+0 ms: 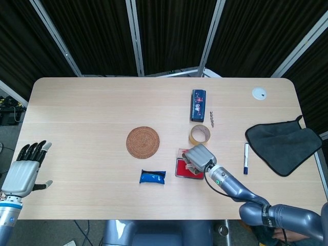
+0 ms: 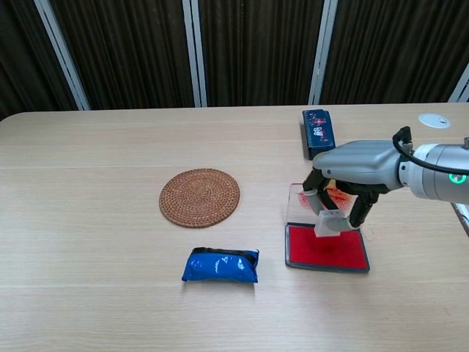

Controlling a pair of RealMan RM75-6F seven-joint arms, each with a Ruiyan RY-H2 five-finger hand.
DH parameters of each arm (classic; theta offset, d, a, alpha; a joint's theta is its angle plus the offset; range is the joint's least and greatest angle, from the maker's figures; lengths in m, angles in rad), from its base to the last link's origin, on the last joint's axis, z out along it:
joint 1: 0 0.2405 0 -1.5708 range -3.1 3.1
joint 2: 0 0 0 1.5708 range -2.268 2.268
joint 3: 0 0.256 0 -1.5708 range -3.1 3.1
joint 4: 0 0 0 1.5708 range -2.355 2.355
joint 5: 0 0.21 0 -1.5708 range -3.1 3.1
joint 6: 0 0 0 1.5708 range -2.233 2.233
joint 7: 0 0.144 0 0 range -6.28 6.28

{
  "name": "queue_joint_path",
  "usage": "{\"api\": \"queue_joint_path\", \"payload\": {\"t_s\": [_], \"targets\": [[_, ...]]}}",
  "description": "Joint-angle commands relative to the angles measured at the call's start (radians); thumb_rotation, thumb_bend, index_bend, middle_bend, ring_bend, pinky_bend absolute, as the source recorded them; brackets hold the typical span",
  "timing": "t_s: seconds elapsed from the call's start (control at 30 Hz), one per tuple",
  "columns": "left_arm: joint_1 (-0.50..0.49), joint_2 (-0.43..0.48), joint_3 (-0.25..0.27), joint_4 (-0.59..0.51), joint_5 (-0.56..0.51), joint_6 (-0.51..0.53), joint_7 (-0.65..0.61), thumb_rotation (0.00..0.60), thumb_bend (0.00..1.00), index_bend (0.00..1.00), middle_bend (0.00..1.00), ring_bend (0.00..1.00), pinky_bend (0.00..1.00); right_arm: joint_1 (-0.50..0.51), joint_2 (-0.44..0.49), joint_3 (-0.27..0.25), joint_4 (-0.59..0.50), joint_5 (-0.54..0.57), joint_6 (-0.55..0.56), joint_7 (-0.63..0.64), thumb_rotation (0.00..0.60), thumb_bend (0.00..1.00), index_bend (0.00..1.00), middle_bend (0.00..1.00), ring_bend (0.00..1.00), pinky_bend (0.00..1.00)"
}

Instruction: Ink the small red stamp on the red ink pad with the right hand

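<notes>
Over the red ink pad (image 2: 327, 248), right hand (image 2: 352, 163) clasping small red stamp (image 2: 329, 224), blue packet and woven coaster leftward.

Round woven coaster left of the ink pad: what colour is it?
Brown round woven coaster, clearest in the chest view.

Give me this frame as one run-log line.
phase: inking | right hand: holds small red stamp, stamp down on red ink pad | left hand: open, idle at table edge | pad lid: open
</notes>
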Motion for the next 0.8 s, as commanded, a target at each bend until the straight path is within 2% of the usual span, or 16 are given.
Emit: {"api": "queue_joint_path", "payload": {"t_s": [0.03, 0.8], "targets": [[-0.002, -0.001, 0.001, 0.000, -0.001, -0.001, 0.002, 0.600, 0.00, 0.00, 0.00, 0.00, 0.00, 0.006, -0.003, -0.012, 0.001, 0.012, 0.013, -0.013, 0.600, 0.57, 0.55, 0.60, 0.89, 1.00], [-0.003, 0.001, 0.009, -0.004, 0.002, 0.011, -0.004, 0.600, 0.00, 0.00, 0.00, 0.00, 0.00, 0.017, -0.055, -0.092, 0.050, 0.013, 0.070, -0.053, 0.600, 0.58, 0.56, 0.61, 0.89, 1.00]]}}
